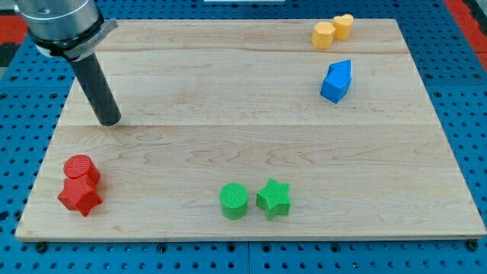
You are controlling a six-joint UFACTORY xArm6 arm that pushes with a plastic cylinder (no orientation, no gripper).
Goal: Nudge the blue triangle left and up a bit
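Observation:
The blue blocks stand at the upper right of the wooden board; they look like two blue pieces pressed together, and I cannot make out which is the triangle. My tip rests on the board at the far left, a long way to the left of the blue blocks and touching no block. The dark rod rises from it toward the view's top left corner.
Two yellow blocks touch each other at the top right, above the blue ones. A green cylinder and a green star sit near the bottom middle. A red cylinder and a red star sit at the bottom left.

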